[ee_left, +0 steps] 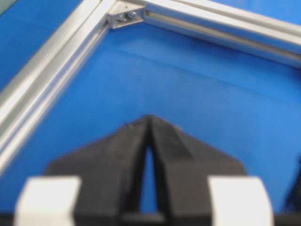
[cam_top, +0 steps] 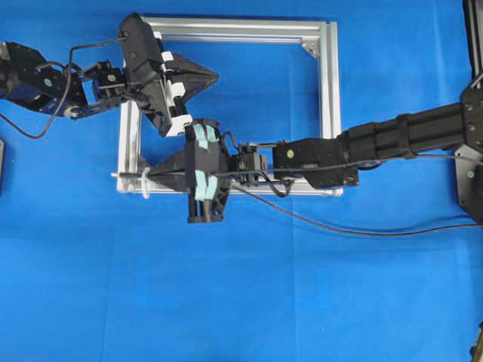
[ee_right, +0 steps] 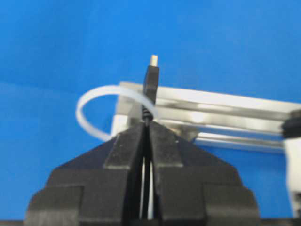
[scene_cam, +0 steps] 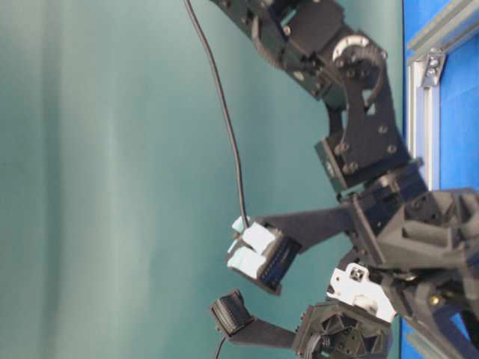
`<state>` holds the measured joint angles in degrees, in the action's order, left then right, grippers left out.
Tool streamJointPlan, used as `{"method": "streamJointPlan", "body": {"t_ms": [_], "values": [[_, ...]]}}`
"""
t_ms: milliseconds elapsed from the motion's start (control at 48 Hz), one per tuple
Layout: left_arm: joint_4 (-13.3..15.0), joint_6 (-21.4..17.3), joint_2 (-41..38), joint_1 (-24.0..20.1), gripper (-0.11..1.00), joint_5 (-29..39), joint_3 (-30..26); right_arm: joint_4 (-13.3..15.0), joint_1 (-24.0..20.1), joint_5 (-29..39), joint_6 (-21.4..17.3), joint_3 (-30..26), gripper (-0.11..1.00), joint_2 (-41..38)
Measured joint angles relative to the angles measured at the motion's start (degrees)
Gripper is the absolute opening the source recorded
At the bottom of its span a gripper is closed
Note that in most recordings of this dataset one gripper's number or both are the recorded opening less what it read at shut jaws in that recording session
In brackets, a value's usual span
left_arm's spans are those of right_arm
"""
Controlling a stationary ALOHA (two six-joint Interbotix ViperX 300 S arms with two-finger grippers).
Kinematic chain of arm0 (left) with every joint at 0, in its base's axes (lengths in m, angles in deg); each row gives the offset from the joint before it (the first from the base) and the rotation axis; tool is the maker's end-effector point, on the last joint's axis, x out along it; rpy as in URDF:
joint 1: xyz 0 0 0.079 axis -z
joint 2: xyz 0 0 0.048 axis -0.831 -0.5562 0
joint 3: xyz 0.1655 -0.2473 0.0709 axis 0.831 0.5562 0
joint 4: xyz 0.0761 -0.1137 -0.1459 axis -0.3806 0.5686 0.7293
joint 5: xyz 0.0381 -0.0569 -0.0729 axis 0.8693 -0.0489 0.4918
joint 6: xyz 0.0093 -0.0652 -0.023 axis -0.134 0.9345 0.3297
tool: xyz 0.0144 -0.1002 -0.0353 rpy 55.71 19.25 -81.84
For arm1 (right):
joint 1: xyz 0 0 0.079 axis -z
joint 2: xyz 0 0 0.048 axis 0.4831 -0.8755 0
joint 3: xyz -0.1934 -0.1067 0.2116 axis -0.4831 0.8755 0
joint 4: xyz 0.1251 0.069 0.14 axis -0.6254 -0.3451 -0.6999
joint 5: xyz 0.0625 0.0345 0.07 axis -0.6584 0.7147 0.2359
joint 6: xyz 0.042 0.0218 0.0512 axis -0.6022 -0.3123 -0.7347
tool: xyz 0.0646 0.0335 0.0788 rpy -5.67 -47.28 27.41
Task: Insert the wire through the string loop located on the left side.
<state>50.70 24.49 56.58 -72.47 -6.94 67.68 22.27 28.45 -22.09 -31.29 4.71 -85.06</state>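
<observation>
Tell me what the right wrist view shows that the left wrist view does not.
Only the right wrist view shows the wire, its pale-tipped plug sticking out past the shut right tool, and the whitish string loop curving beside the plug at the frame's corner. Only the left wrist view shows the tips of the left tool, shut on nothing, over bare blue cloth inside the frame, and a corner bracket. Both show the silver aluminium frame on the blue cloth.

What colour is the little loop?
The string loop is whitish and see-through, clearest in the right wrist view.
</observation>
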Motion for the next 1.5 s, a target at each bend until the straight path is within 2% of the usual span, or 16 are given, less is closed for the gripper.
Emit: {"method": "streamJointPlan", "body": {"t_ms": [438, 605, 917, 1230, 1501], "values": [[0.00, 0.00, 0.00, 0.18, 0.00, 0.00, 0.00, 0.00, 0.00, 0.00, 0.00, -0.18, 0.00, -0.18], [0.09, 0.00, 1.93, 0.09, 0.00, 0.00, 1.85, 0.09, 0.00, 0.00, 0.09, -0.62, 0.00, -0.09], [0.26, 0.35, 13.27, -3.69, 0.00, 0.00, 13.18, 0.09, -0.26, 0.00, 0.18, -0.62, 0.00, -0.18], [0.26, 1.23, 27.86, -4.04, 0.00, 0.09, 25.40, 0.09, -0.26, 0.00, 0.18, -0.62, 0.00, -0.18], [0.26, 1.41, 39.73, -4.04, 0.00, 8.53, 30.32, 0.18, -0.26, 0.00, 0.18, -0.62, 0.00, -0.18]]}}
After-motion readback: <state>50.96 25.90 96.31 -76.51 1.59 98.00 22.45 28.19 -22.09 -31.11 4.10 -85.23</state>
